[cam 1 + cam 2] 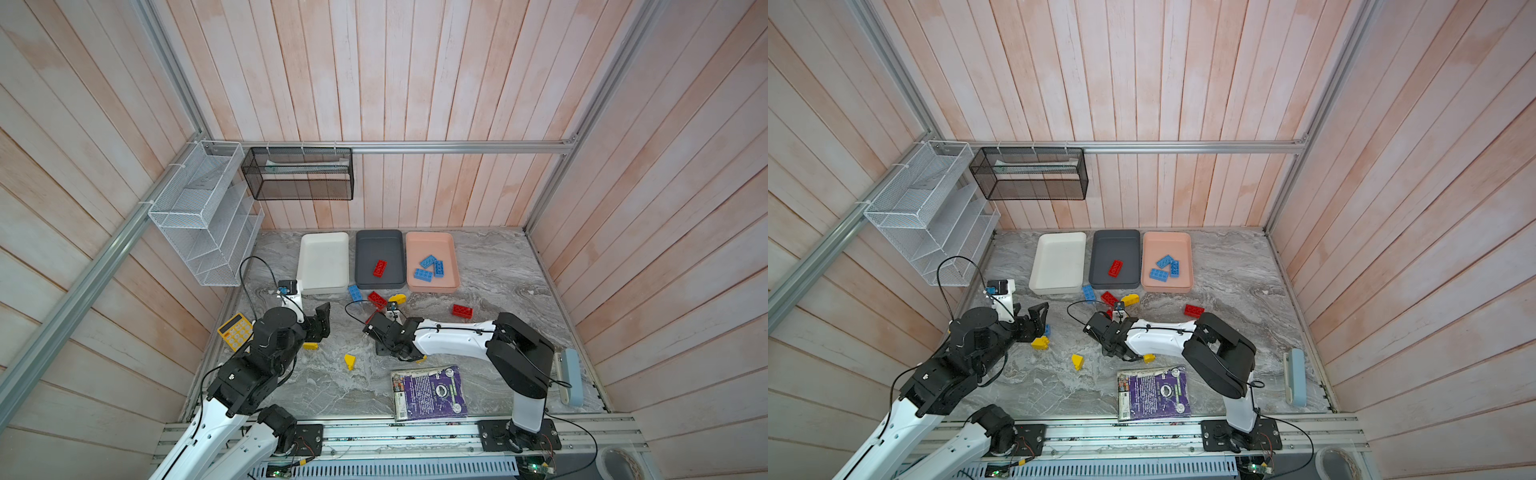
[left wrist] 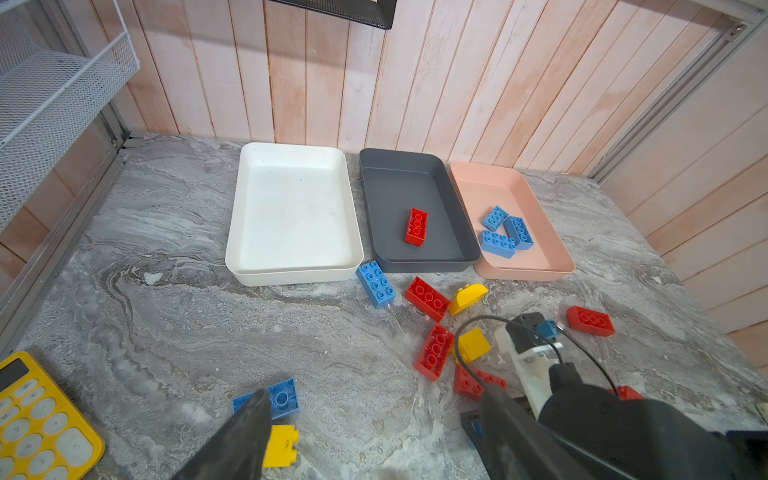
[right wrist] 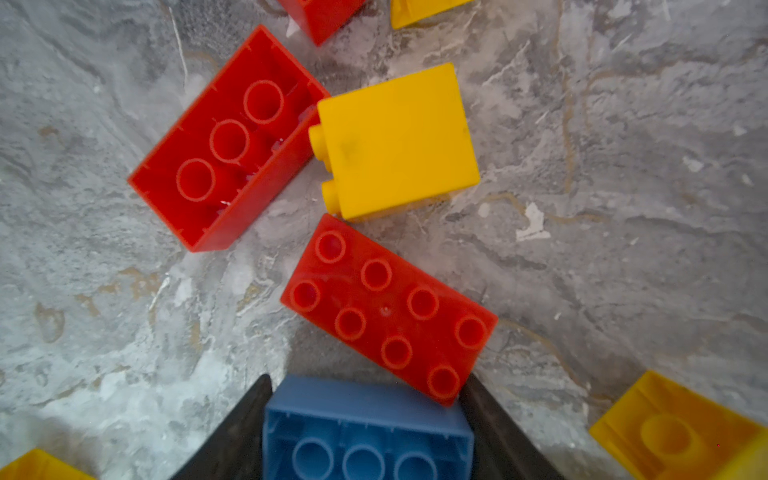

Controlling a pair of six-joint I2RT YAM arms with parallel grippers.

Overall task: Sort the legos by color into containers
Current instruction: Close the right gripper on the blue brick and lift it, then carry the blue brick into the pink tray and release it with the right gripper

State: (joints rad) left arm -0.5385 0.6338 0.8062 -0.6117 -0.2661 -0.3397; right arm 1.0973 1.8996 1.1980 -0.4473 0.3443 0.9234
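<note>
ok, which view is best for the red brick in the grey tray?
Left wrist view: the red brick lies large and unblocked, alone in the dark grey tray. Both top views show the brick small but clear. The right wrist view does not show it.

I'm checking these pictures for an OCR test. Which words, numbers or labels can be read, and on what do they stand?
No text can be read.
purple book cover: white print, too blurred to read.
yellow calculator keys: marks too faint to read.
red lego, seen close: no readable lettering on its studs.
</note>
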